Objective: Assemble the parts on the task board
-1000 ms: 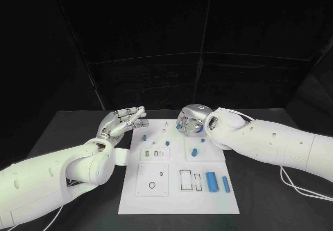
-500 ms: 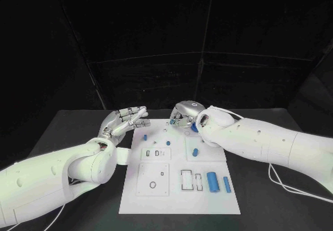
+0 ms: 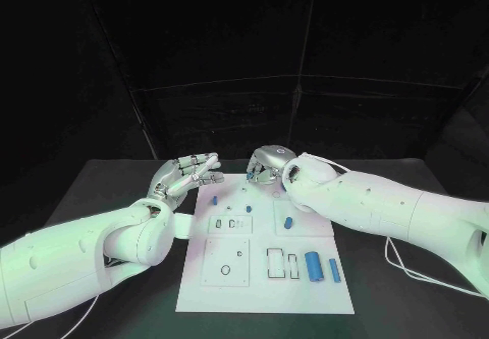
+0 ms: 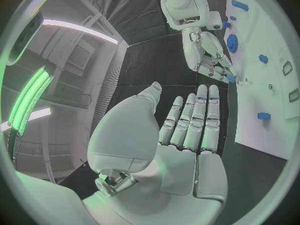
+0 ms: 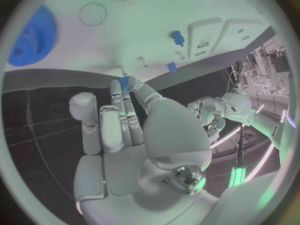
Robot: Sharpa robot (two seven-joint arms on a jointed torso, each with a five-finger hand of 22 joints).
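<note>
The left robot hand [image 3: 184, 176] hovers above the black desk [image 3: 408, 212] just beside the far left corner of the task board [image 3: 263, 282], palm turned sideways, its fingers [image 4: 195, 120] straight and slightly apart, holding nothing. The white board lies in the middle of the desk, carrying small blue parts: a peg [image 3: 214, 200] near its far left, another small piece [image 3: 249, 209] beside it, an oblong piece [image 3: 287, 223] further right, and two blue cylinders [image 3: 321, 267] lying side by side toward the near right. The right robot hand [image 3: 267, 167] reaches over the board's far edge with fingers curled downward; in the right wrist view a small blue part [image 5: 125, 81] appears pinched at its fingertips [image 5: 117, 87], though the grip is hard to confirm. A blue gear [image 5: 34, 37] sits on the board nearby.
</note>
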